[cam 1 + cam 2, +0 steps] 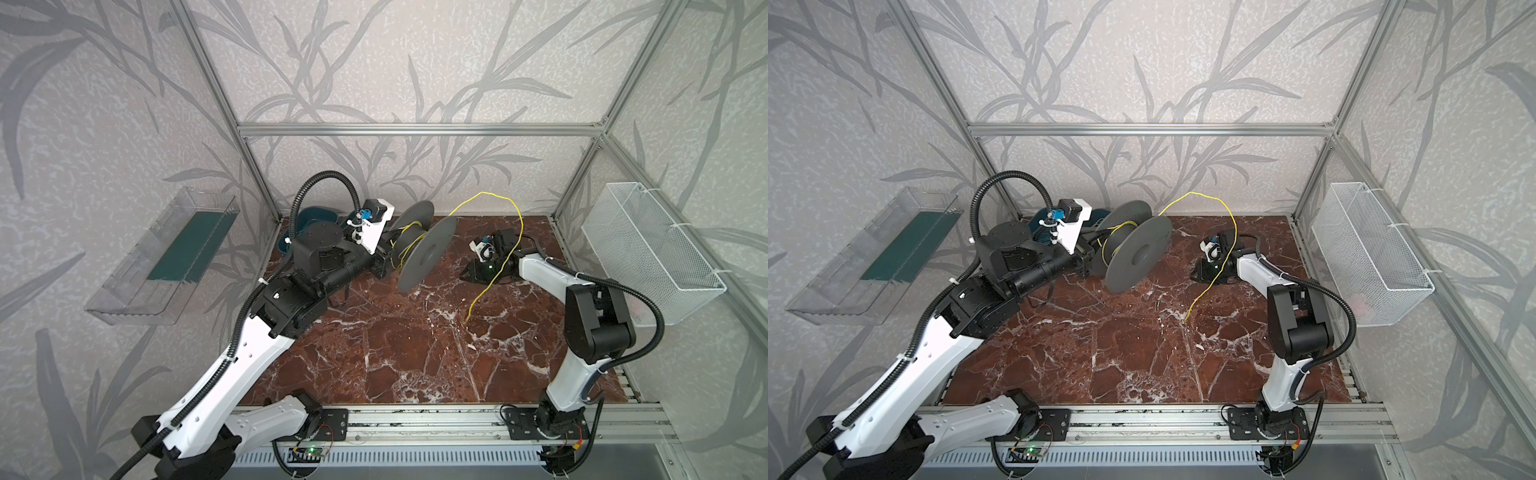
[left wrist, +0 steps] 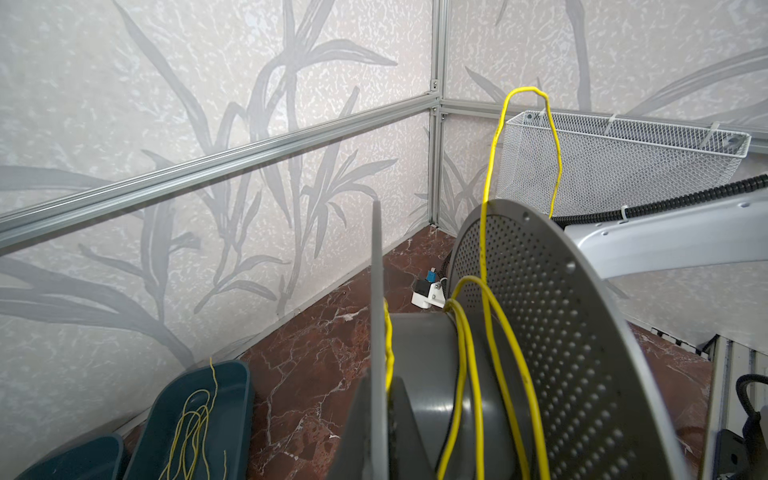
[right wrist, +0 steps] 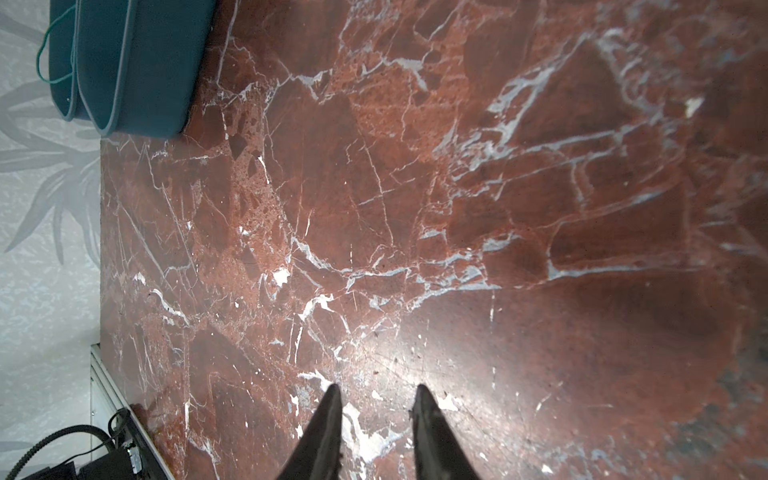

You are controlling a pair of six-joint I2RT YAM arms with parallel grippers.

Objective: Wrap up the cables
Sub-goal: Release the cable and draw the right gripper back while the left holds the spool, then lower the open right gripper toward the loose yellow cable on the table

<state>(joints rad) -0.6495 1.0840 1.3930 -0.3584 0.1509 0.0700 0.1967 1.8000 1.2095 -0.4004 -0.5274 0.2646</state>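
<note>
Your L gripper (image 1: 388,249) is clamped on the nearest flange of the spool (image 1: 424,249), which is held tilted above the table (image 1: 374,340). Your R gripper (image 3: 378,388): jaws apart, nothing between, over bare table. The cable (image 1: 482,193) has a few turns on the hub, arcs up, and drops past the R gripper; its free end hangs above the table.

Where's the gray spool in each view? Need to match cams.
Top view: gray spool, back centre, just off the left arm's wrist.
Top view: gray spool, same place, back centre.
Left wrist: gray spool close up, perforated flange filling the foreground.
Right wrist: not in it.
Shared landmark: teal trays by the back wall, in all four.
</note>
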